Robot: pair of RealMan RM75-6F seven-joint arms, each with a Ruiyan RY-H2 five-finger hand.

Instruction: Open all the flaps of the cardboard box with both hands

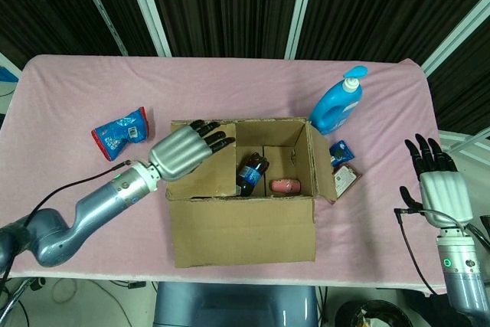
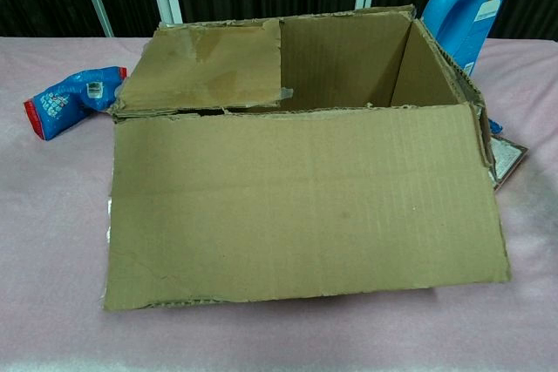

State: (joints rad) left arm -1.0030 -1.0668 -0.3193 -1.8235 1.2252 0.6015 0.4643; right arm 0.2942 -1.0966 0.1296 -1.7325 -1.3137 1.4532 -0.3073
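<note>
The box [image 1: 241, 216] sits mid-table, its near flap [image 2: 301, 202] hanging down in front. The right hand [image 1: 438, 181] hovers well to the box's right, empty, fingers extended. The left hand [image 1: 186, 151] lies above the left flap [image 2: 205, 67], fingers spread, holding nothing; contact unclear. A blue bottle [image 1: 337, 103] stands behind.

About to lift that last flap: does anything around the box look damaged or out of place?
The box is worn: the front flap's lower edge is ragged and the right flap's rim is torn. Small packets lie wedged under that right flap. The left flap is folded in, with the left hand over it.
</note>
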